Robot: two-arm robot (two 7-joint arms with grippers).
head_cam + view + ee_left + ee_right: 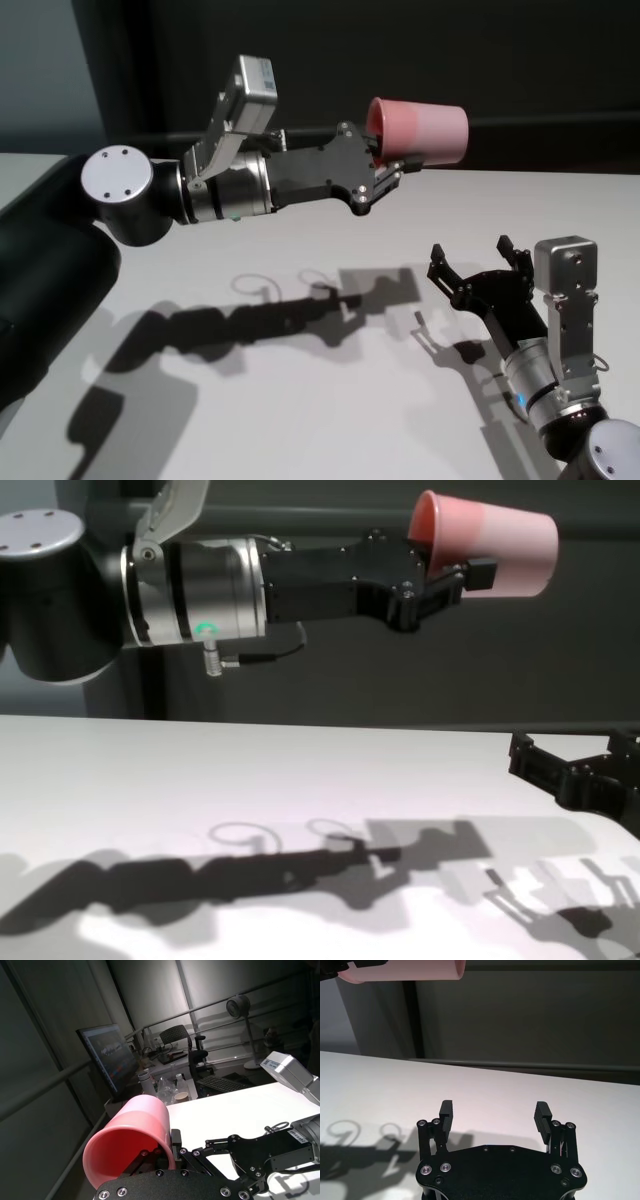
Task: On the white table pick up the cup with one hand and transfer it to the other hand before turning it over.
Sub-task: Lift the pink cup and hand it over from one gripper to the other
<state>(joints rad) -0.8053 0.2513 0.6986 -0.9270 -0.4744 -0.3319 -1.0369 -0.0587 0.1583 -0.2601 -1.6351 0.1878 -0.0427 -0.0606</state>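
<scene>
Lying on its side in midair, your pink cup [418, 132] is smooth, tapered and handleless, its rim clamped by the left gripper [385, 172] high above the white table [300, 400]. Lower down, the right gripper [478, 262] waits with jaws apart. A monitor [107, 1057] glows behind; no writing is readable.

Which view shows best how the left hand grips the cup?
Chest view: the left hand pinches the cup's rim, cup sideways in the air. Head view shows the same from above; left wrist shows its open mouth; right wrist only an edge.
</scene>
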